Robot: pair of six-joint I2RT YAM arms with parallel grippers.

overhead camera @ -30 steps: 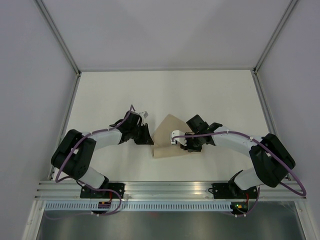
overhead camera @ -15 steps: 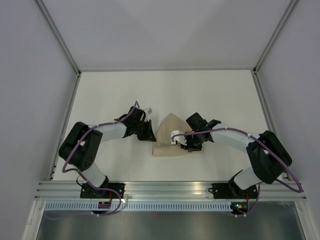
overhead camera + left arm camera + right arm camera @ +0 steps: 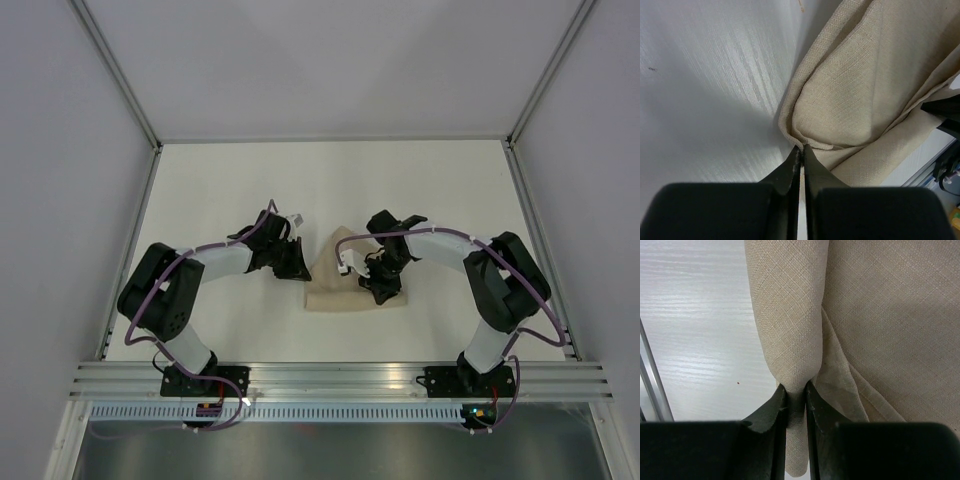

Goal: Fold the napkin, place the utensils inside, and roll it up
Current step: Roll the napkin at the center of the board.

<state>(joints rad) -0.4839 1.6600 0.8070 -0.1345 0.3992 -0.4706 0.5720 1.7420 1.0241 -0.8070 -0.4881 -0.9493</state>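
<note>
**Both claws closed at a folded napkin**

The napkin (image 3: 335, 288) lies folded and bunched into a rough triangle, with its point on the far side and its long straight edge on the near side. The white table (image 3: 250, 190) lies under the napkin and shows bare all around it.

The left claw (image 3: 298, 272) is at the napkin's left edge, near the lower end of the slanted side. In the left wrist view its fingers (image 3: 790, 167) are pressed together with only a hairline between them. The tips touch the lower corner of a rounded fold of the napkin (image 3: 850, 90). A small lip of cloth sits just beside the tips. It is not clear whether any cloth is caught between them.

The right claw (image 3: 383, 288) is over the napkin's right half, near the long near edge. In the right wrist view it (image 3: 796, 392) pinches a narrow rolled ridge of the napkin (image 3: 875, 315). The ridge runs straight away from the camera, passes between the two fingers (image 3: 771, 412) and continues down behind them. To the right of the ridge the cloth spreads out flat, with a thinner layer creased against the ridge just beside the grip. To the left of the ridge is bare table (image 3: 695, 315).
</note>
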